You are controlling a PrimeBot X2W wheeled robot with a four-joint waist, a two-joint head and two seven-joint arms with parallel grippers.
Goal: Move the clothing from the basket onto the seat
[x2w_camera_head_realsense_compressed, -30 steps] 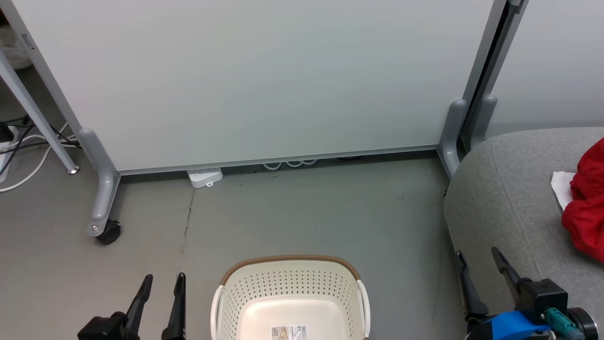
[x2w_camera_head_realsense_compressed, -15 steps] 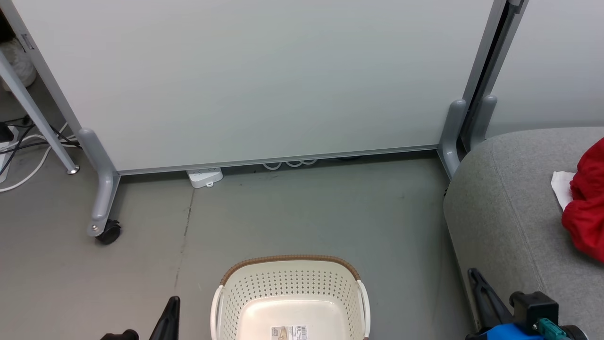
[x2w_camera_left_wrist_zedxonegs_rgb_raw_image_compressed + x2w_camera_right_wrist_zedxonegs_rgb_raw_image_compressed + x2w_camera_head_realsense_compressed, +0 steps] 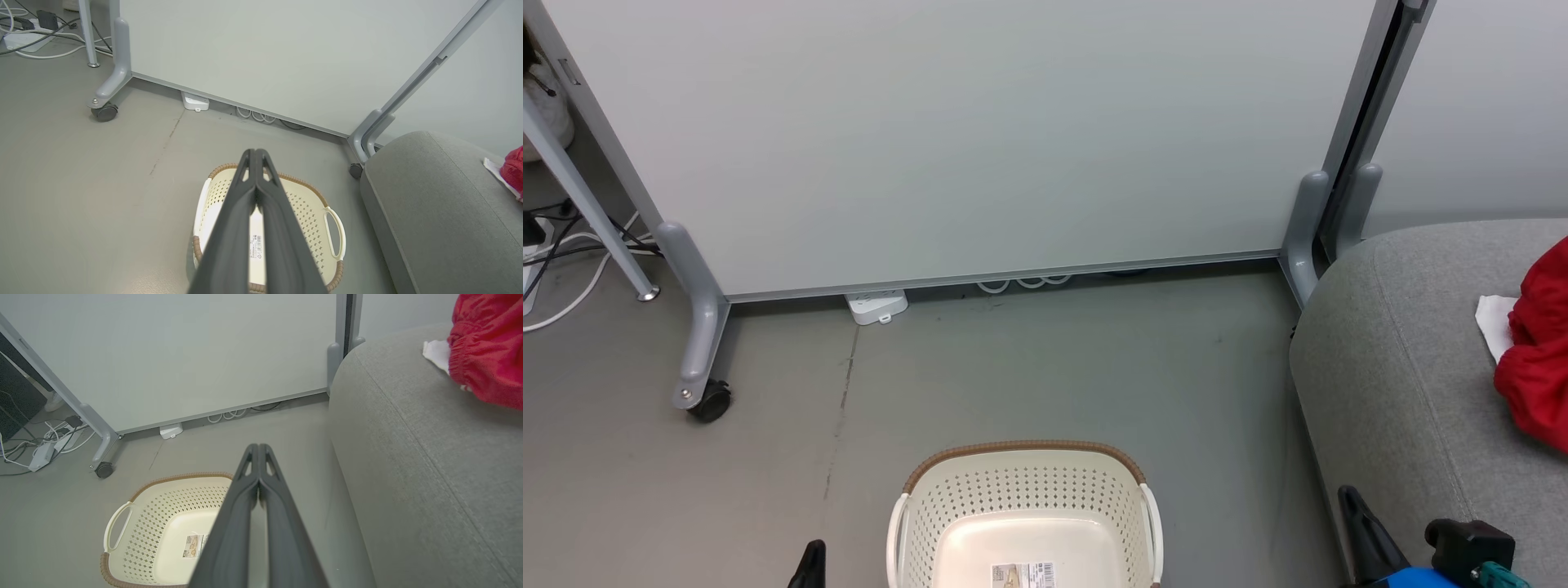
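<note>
Left tool [image 3: 256, 155] and right tool [image 3: 258, 449] both clenched tight, gripping nothing.
Basket [image 3: 1025, 459] sits on open floor [image 3: 1045, 367]; seat [image 3: 1405, 359] edge near on its right, red clothing [image 3: 1539, 359] lying on seat.

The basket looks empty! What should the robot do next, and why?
Probably just pull the left gripper and right gripper back to rest: both are shut on nothing, the cream-white perforated plastic basket holds only its label, and the red fabric clothing lies on the light-grey upholstered seat.
</note>
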